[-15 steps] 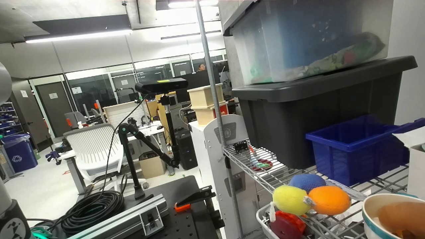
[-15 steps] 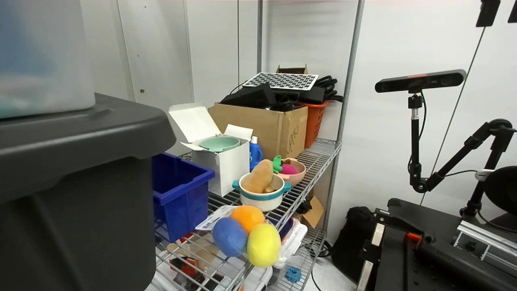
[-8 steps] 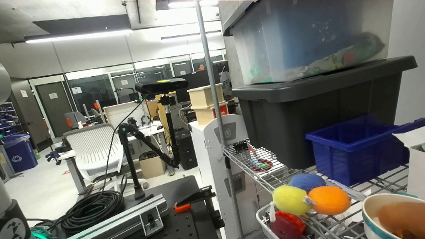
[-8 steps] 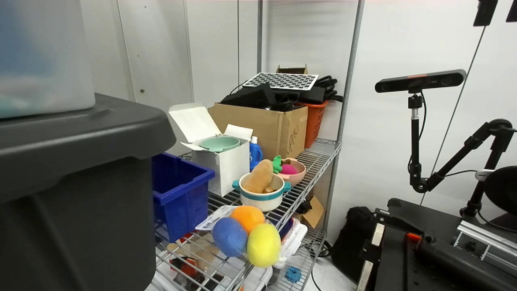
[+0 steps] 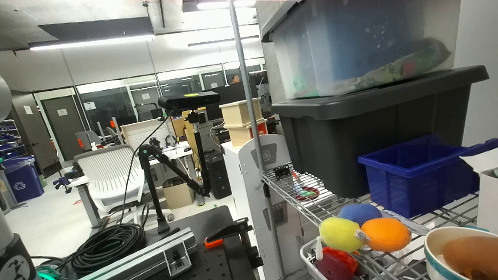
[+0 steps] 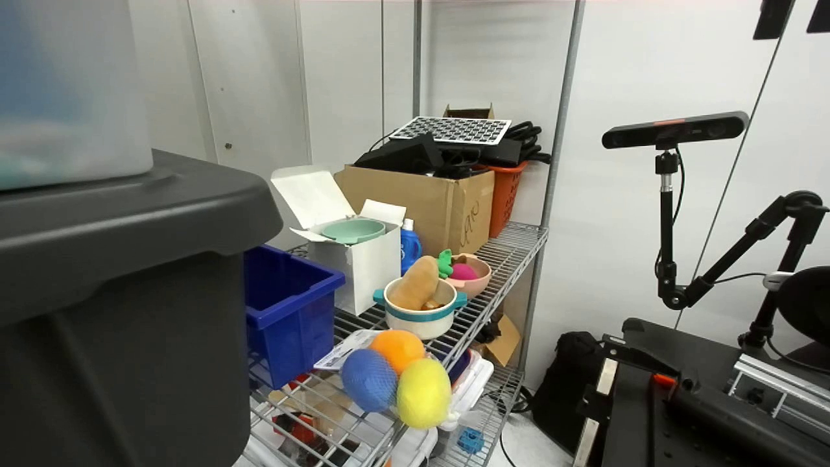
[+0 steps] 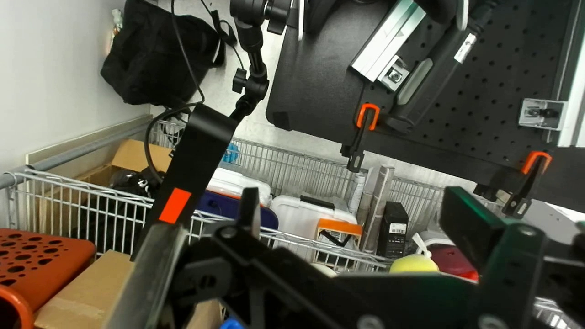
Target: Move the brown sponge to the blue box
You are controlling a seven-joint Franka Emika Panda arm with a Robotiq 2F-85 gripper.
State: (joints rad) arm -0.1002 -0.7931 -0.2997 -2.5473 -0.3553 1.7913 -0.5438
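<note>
The brown sponge (image 6: pixel 417 284) is a tan lump leaning up out of a white pot with teal handles (image 6: pixel 418 324). It also shows in an exterior view (image 5: pixel 476 254), partly cut off by the frame edge. The blue box (image 6: pixel 295 318) stands on the wire shelf beside the dark grey tote, and shows in an exterior view (image 5: pixel 416 182) too. My gripper (image 7: pixel 358 212) is open with nothing between its fingers. Its dark fingertips hang at the top right corner of an exterior view (image 6: pixel 795 18), well away from the pot. In the wrist view the sponge and blue box are hidden.
Yellow (image 6: pixel 423 394), orange (image 6: pixel 398 351) and blue (image 6: pixel 369 380) balls lie in front of the pot. A white carton (image 6: pixel 363 272) stands between box and pot. The dark grey tote (image 5: pixel 373 136) rises behind the blue box. A camera arm (image 7: pixel 196 160) crosses the wrist view.
The gripper's fingertips at the top right of an exterior view have shifted slightly left. The sponge, pot, balls and blue box have not moved.
</note>
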